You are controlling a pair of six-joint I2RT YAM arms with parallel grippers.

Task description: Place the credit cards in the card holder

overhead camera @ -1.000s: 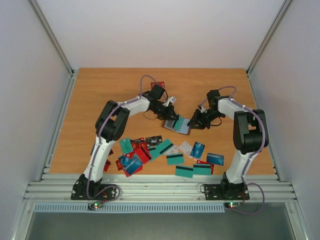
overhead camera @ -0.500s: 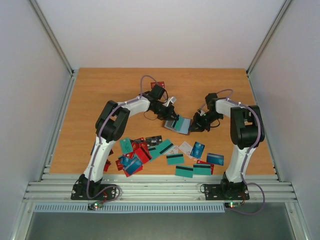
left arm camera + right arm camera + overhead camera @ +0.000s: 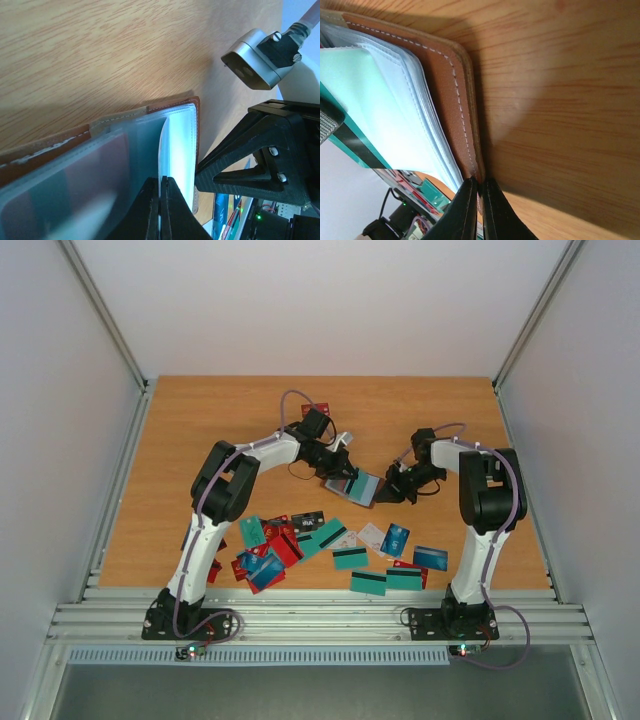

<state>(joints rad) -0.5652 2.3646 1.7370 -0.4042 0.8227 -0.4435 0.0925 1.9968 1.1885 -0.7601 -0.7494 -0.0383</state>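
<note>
Over at the card holder (image 3: 354, 488), the overhead view is showing both arms meeting. The left gripper (image 3: 337, 470) is sitting at its far-left corner and the right gripper (image 3: 390, 486) is pressing in at its right edge, with a teal card (image 3: 351, 483) showing on top. Most of the other credit cards (image 3: 330, 540) are lying scattered on the table (image 3: 200, 420), on the arm-base side of the card holder and well apart from it.

From up there the fingers are too small to read, but the wrist views are giving them away. On the left wrist, the fingers (image 3: 145, 215) are clenched on the edge of one clear sleeve (image 3: 175, 145) standing up from the open card holder, and the brown cover (image 3: 30, 160) is peeking out underneath. On the right wrist, the fingers (image 3: 495, 215) are clamped on the stitched edge of that brown cover, with the stack of sleeves fanning out beside it and the teal card, black stripe and all, lying across them.

How deep the teal card is sitting in a sleeve is hard to make out, because the frame edge is cutting it off.

A second ago the right gripper was standing open just right of the card holder. Now it is gripping, and the right arm is standing more upright. The scattered cards are lying just as before.
</note>
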